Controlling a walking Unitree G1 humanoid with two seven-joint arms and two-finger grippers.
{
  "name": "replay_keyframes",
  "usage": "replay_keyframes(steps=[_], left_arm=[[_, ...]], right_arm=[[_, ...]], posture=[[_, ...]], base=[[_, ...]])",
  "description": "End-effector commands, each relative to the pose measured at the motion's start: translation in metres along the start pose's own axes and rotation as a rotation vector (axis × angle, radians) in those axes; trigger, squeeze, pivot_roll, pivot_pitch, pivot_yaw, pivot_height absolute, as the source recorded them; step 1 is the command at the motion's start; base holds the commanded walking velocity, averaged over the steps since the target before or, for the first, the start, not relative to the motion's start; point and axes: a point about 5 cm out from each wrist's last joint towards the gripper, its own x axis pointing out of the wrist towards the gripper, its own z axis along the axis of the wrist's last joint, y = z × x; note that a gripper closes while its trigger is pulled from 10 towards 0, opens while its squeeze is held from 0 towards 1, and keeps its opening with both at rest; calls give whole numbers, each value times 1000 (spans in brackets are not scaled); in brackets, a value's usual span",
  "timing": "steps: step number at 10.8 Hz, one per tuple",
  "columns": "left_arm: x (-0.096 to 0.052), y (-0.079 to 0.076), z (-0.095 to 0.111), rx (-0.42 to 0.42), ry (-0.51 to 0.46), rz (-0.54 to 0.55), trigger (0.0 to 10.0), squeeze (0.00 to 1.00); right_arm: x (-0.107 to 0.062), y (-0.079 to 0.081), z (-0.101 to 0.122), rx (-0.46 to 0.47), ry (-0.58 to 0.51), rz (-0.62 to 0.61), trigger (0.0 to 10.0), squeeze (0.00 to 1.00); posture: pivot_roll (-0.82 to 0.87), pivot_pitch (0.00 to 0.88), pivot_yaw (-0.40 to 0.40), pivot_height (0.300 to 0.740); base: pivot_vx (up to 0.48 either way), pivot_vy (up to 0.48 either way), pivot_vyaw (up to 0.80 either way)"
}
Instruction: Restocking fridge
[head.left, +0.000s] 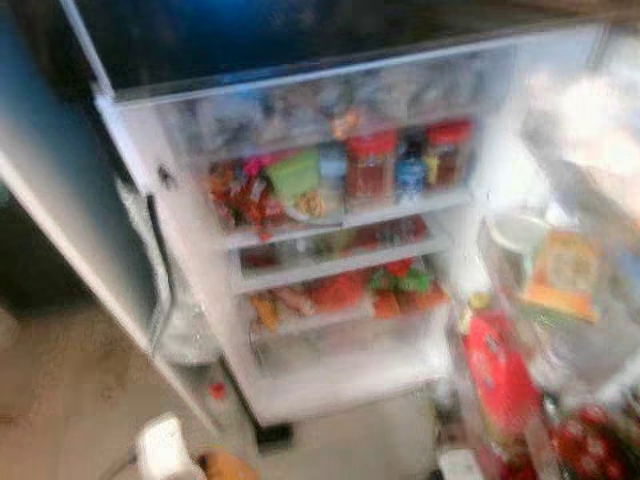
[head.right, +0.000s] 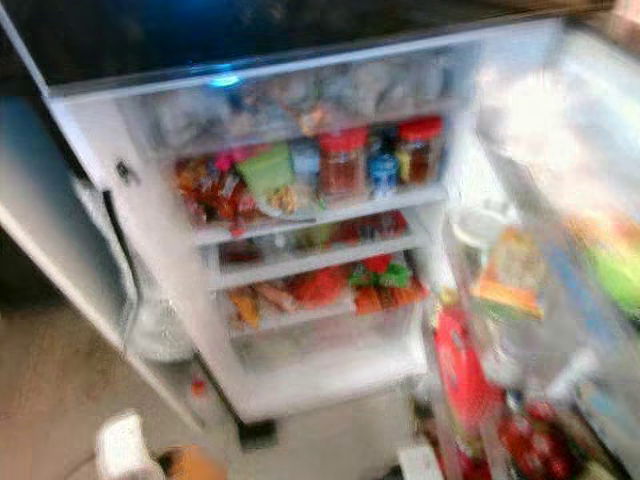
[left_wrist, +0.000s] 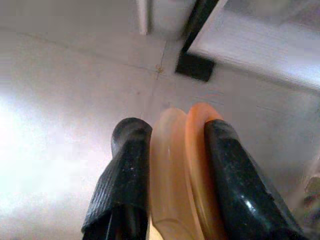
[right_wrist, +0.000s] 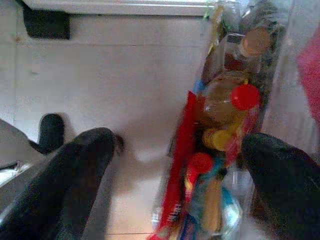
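We stand before the open fridge (head.left: 300, 390), its door swung wide to the right, and the head views are blurred. On the pale floor (left_wrist: 75, 100) at the foot of the cabinet sits a small black block (left_wrist: 195, 66) close to the fridge's lower edge, and a little red item (head.left: 216, 389) lies on the floor near the fridge's left side (head.left: 70, 210). Inside, the upper shelf (head.left: 340, 222) carries red-lidded jars (head.left: 371, 168), a blue bottle (head.left: 410, 168), a green packet (head.left: 293, 172) and a heap of red and orange packs (head.left: 240, 198) at its left end; the shelves below hold more red, orange and green packs (head.left: 345, 290), too smeared to name. The door's racks (head.left: 560, 330) hold a yellowish carton (head.left: 563, 270), a white cup (head.left: 517, 230) and a tall red pack (head.left: 497, 370). In the right wrist view the lowest door rack holds bottles with red caps (right_wrist: 245, 96) and a brown-capped one (right_wrist: 256, 42) packed side by side. Our left gripper (left_wrist: 170, 165) is low over the floor, clenched on an orange lidded container (left_wrist: 185, 175) held between its fingers (left_wrist: 125, 175). Our right gripper (right_wrist: 175, 175) is spread wide with nothing between its fingers (right_wrist: 75, 180), held just beside the lower door rack.
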Motion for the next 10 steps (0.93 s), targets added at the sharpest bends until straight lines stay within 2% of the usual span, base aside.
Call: replay_keyframes(steps=[1, 3, 6, 8, 10], left_arm=[[1, -9, 5, 0, -17, -29, 10000, 0], [2, -17, 15, -45, -59, -87, 10000, 0], [2, -46, 61, -125, -212, -249, 10000, 0], [-12, -96, 117, -200, -409, -500, 10000, 0], [-33, -132, 133, -199, -491, -793, 10000, 0]], right_arm=[[-1, 4, -4, 4, 13, 14, 10000, 0], [-1, 4, -4, 9, 11, 16, 10000, 0], [0, 4, -3, 11, 10, 20, 10000, 0], [0, 3, -2, 8, 10, 26, 10000, 0], [0, 3, -2, 21, 12, 37, 10000, 0]], posture=[[-156, 0, 74, 740], [-157, 0, 73, 740], [-152, 0, 70, 740], [-149, 0, 66, 740], [-147, 0, 67, 740]], base=[[0, 0, 0], [0, 0, 0], [0, 0, 0], [0, 0, 0], [0, 0, 0]])
